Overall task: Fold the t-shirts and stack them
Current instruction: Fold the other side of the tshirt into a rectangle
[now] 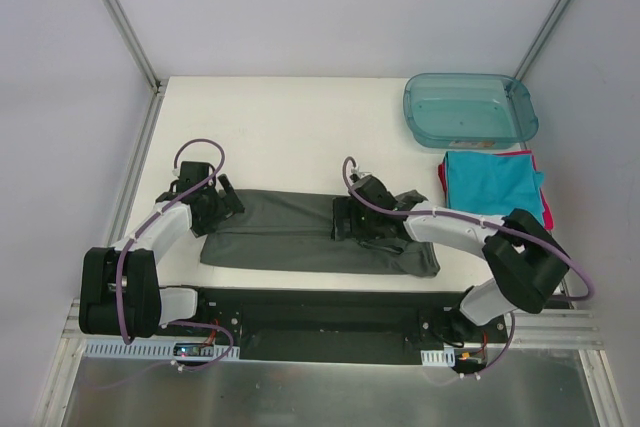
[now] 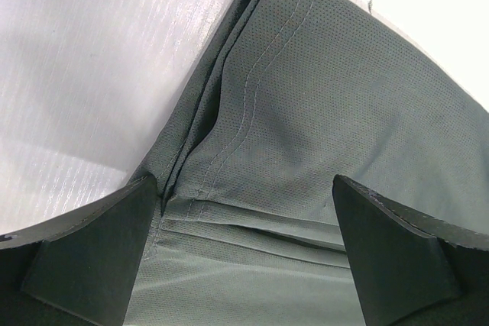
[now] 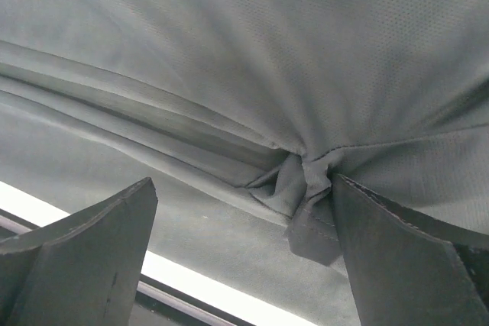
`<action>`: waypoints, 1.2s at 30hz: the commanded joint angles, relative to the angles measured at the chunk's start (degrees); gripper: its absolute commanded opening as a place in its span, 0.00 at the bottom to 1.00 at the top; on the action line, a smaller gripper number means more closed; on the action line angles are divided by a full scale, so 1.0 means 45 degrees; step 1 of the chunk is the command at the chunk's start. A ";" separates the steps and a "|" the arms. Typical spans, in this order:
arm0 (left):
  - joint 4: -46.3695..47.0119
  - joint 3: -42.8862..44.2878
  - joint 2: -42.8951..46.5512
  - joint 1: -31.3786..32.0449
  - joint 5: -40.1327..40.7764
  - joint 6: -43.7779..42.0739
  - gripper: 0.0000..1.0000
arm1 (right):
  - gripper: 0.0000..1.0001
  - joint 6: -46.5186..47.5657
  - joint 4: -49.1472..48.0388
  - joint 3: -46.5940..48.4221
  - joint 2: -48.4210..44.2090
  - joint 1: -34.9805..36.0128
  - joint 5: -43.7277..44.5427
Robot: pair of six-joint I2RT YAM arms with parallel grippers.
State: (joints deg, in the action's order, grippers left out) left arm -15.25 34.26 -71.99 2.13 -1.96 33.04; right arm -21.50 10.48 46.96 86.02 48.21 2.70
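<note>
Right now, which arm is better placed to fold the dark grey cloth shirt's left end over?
Likely left: the left pincer stands open at that end of the dark grey cloth shirt; the right pincer sits midway.

Bare table [image 1: 285,127] behind the grey tee [image 1: 290,237]; tub [image 1: 414,112] far right.

A: Overhead, light falls bright and even; the white table [image 1: 290,117] looks flat, with a thin soft shadow along the tee [image 1: 290,232].
B: Wrist views are brighter. The tee's weave is sharp, the fingers [image 2: 84,257] blur, and the table left of the tee gleams streaky.
</note>
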 commanded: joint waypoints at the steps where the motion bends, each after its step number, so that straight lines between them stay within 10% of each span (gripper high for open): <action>1: -0.0226 0.0023 -0.0273 -0.0122 0.0357 -0.0271 0.99 | 0.96 -0.0691 -0.1701 -0.0474 0.0259 0.0088 -0.1768; 8: -0.0401 0.0082 -0.0078 -0.0103 0.0728 -0.0291 0.99 | 0.96 0.0049 -0.1609 -0.0045 -0.0772 0.0069 -0.2125; 22: -0.0869 0.0120 0.0411 -0.0141 0.1371 -0.0233 0.99 | 0.99 0.2061 0.6556 -0.0258 -0.4194 -0.0009 0.2760; 36: -0.1319 0.0297 0.0450 -0.0161 0.1821 -0.0193 0.99 | 0.60 0.1594 0.5835 0.0033 -0.1812 -0.0224 0.2760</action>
State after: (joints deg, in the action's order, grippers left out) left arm -19.20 34.35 -71.11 2.13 4.69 32.97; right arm -12.69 36.47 45.52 76.29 47.97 13.34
